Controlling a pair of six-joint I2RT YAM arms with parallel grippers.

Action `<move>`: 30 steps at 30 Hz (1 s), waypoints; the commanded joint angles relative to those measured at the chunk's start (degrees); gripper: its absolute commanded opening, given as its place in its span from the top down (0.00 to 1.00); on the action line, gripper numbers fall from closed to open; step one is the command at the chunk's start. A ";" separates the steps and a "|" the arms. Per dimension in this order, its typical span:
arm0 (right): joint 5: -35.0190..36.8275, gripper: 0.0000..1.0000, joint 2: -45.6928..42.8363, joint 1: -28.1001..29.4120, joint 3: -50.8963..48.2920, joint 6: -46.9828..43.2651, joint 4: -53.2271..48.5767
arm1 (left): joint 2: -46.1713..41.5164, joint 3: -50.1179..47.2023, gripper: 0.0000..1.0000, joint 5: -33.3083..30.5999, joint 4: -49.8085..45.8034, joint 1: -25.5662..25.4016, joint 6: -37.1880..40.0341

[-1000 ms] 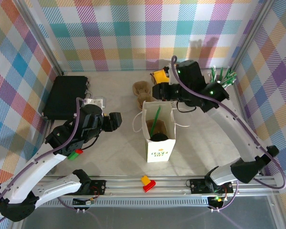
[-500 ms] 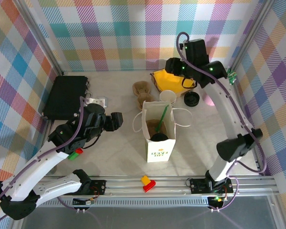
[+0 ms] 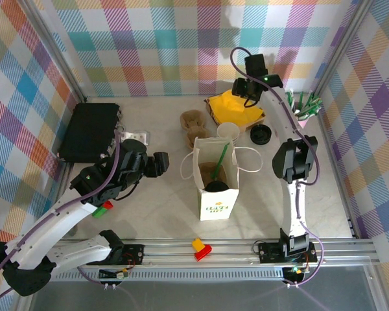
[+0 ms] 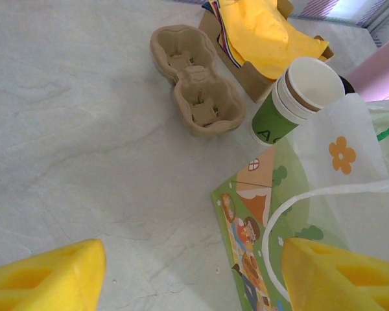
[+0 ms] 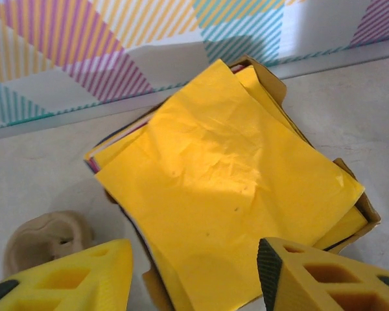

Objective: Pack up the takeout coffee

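**Coffee bagged; both jaws empty**

Left jaws: released, yellow pads (image 4: 48, 278) wide apart, nothing held, over the surface (image 4: 71, 129) beside the paper bag (image 3: 217, 206).
Right jaws: released, nothing held, above the box of yellow napkins (image 5: 227, 188) at the back.
Takeout coffee (image 3: 215, 186): inside the bag, black lid showing, near a green straw (image 3: 213, 159).

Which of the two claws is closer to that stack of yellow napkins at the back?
Right. The right gripper hovers over the back of the yellow napkins. The left gripper is well away, nearer the front and to the left of the paper bag.
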 commanded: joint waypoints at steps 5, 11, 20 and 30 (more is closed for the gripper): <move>-4.62 0.42 6.00 -1.87 3.58 -4.47 3.67 | 1.24 -0.23 0.28 -0.07 2.41 0.54 1.48; -3.66 0.37 9.94 -2.24 4.33 -5.63 5.46 | 2.36 -0.13 0.28 0.13 2.90 0.55 1.53; -3.68 0.32 16.19 -2.57 7.16 -6.63 6.89 | 3.14 0.01 0.28 0.21 2.65 0.50 1.52; -3.67 0.31 20.46 -3.01 7.87 -5.17 8.58 | 4.37 0.44 0.29 0.32 2.21 0.51 1.41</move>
